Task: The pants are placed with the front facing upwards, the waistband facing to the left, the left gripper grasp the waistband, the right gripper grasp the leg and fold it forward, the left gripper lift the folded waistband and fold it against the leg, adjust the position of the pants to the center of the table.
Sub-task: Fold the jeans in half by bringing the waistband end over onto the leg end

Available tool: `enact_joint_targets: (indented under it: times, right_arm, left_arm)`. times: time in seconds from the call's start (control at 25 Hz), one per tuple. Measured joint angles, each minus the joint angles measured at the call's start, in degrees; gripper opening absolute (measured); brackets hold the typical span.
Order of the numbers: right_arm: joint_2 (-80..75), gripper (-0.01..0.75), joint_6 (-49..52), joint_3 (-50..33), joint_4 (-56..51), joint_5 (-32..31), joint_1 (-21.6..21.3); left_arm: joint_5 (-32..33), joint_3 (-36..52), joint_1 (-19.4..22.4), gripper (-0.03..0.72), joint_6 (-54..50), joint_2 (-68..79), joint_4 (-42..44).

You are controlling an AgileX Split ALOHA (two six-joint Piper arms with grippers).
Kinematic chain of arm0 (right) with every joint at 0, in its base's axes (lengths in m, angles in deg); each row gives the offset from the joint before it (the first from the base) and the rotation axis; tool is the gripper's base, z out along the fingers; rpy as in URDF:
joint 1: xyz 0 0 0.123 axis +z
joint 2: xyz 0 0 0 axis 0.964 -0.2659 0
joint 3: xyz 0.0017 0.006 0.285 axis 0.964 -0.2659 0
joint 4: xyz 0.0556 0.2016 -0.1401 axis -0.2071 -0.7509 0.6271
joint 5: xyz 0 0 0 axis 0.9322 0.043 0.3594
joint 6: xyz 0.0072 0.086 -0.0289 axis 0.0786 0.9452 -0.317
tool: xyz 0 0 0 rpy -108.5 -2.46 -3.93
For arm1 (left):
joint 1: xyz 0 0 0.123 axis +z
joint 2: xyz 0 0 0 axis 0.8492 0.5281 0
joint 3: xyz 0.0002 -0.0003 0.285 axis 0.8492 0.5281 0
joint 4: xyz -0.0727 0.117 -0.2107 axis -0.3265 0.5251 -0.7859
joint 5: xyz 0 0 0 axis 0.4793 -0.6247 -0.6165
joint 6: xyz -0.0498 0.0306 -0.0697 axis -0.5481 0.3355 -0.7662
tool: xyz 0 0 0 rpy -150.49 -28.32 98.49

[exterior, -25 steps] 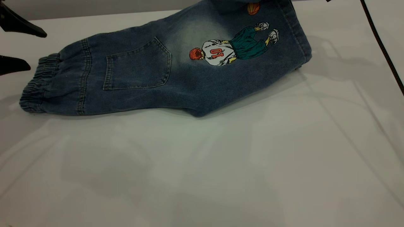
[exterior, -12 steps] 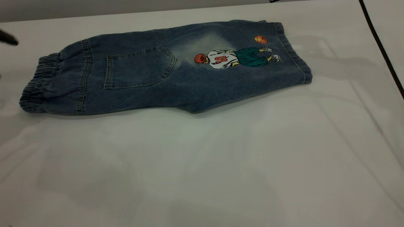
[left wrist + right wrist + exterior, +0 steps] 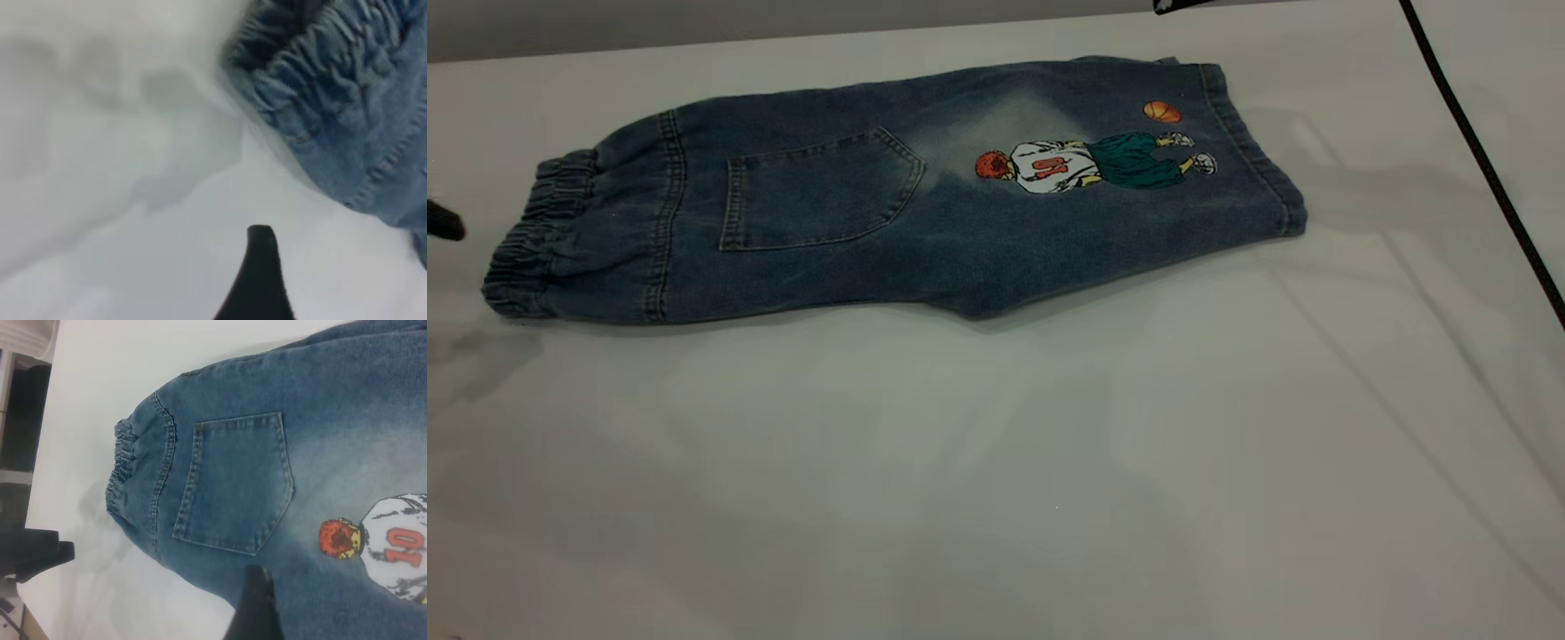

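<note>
The pants (image 3: 889, 204) lie flat on the table (image 3: 996, 462), folded lengthwise, patch pocket and basketball-player print up. The waistband (image 3: 529, 240) points left and the leg (image 3: 1183, 169) right, its hem flat. One finger (image 3: 440, 222) of my left gripper shows at the left edge, just clear of the waistband. In the left wrist view that gripper (image 3: 333, 267) hangs open over bare table, the waistband (image 3: 320, 67) close ahead. My right gripper (image 3: 333, 607) is open above the pants (image 3: 267, 487), holding nothing; one finger (image 3: 257, 607) shows.
A black cable (image 3: 1485, 160) runs down the right side of the table. A black bit of the right arm (image 3: 1178, 4) pokes in at the top edge. Bare tabletop stretches in front of the pants.
The leg's hem end, raised at the top edge a second ago, has dropped and lies flat. My left gripper has drawn back to the left edge.
</note>
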Motion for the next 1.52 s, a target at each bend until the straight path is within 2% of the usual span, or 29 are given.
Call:
enact_joint_targets:
  times: [0.08,0.44,0.72,1.2,1.52]
  right_arm:
    - [0.0,0.509,0.0,0.0,0.0,0.17,0.0]
    - [0.0,0.509,-0.34,0.0,0.06,-0.14,0.0]
    - [0.0,0.509,-0.69,0.0,0.01,-0.08,0.0]
    - [-0.45,0.509,-1.11,0.0,-0.05,-0.07,0.0]
    - [-0.47,0.509,-1.11,0.0,-0.05,-0.07,0.0]
  left_arm:
    - [2.63,-2.05,0.0,0.552,-1.25,2.2,0.0]
    - [3.9,-6.91,-0.05,0.552,-5.71,9.75,0.21]
    - [0.17,-6.95,-0.11,0.552,-4.85,13.88,-4.92]
    - [1.85,-6.95,-0.22,0.547,3.57,18.43,-18.86]
    - [2.5,-7.05,-2.44,0.52,5.31,22.02,-25.71]
